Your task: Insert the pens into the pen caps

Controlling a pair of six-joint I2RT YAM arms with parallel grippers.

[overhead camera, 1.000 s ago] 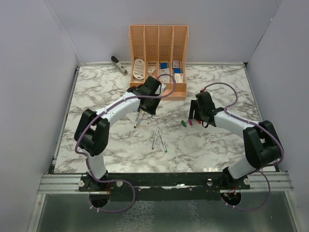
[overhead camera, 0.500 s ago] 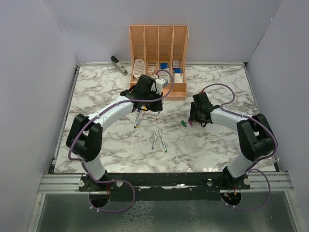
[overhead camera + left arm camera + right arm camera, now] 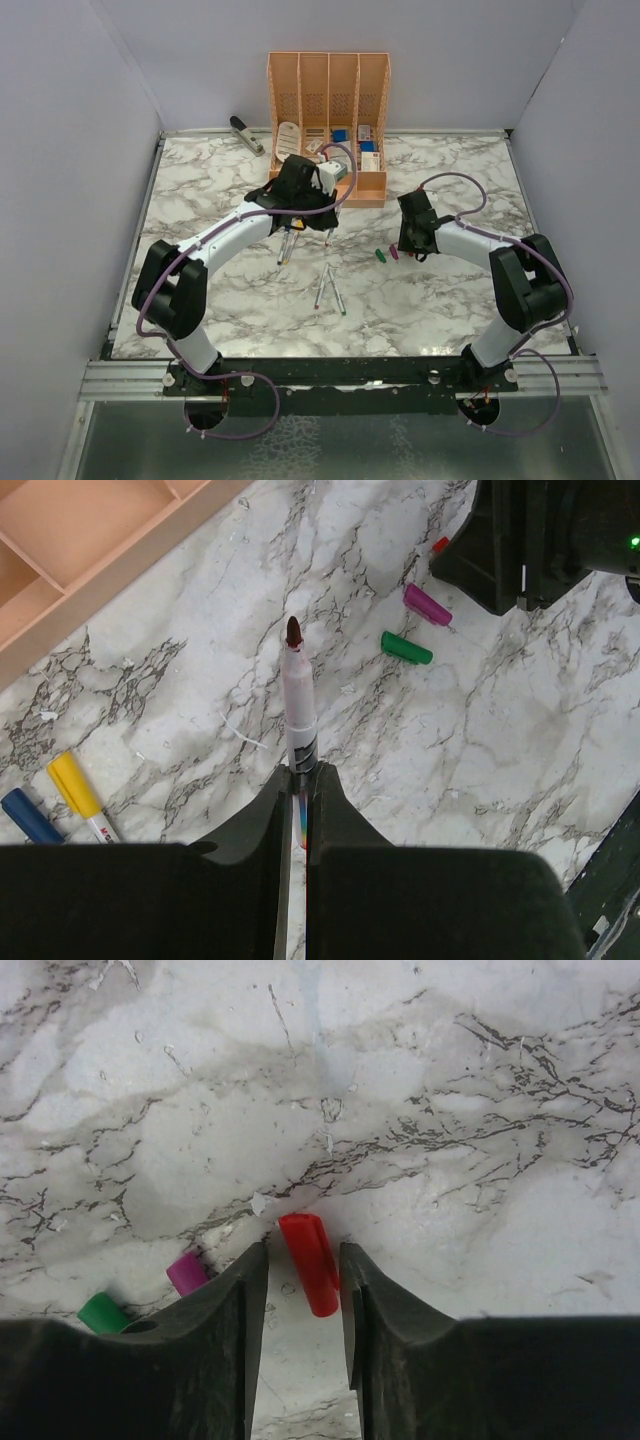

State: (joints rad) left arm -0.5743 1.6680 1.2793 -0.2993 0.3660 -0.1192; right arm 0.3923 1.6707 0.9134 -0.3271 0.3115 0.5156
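Your left arm (image 3: 235, 231) and right arm (image 3: 468, 243) have white links and black joints. A purple cable (image 3: 452, 176) runs along each. The right gripper (image 3: 300, 1250) looks matte black, perhaps plastic.

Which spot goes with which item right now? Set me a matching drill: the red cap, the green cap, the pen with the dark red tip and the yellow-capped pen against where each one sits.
Things:
1. red cap
2. green cap
3. dark-tipped pen
4. yellow-capped pen

Places:
A. clamped in the left claw
B. lying next to the blue-capped pen
C. on the table, inside the open right claw
D. lying loose beside the purple cap

Pairs: 1-C, 2-D, 3-A, 4-B
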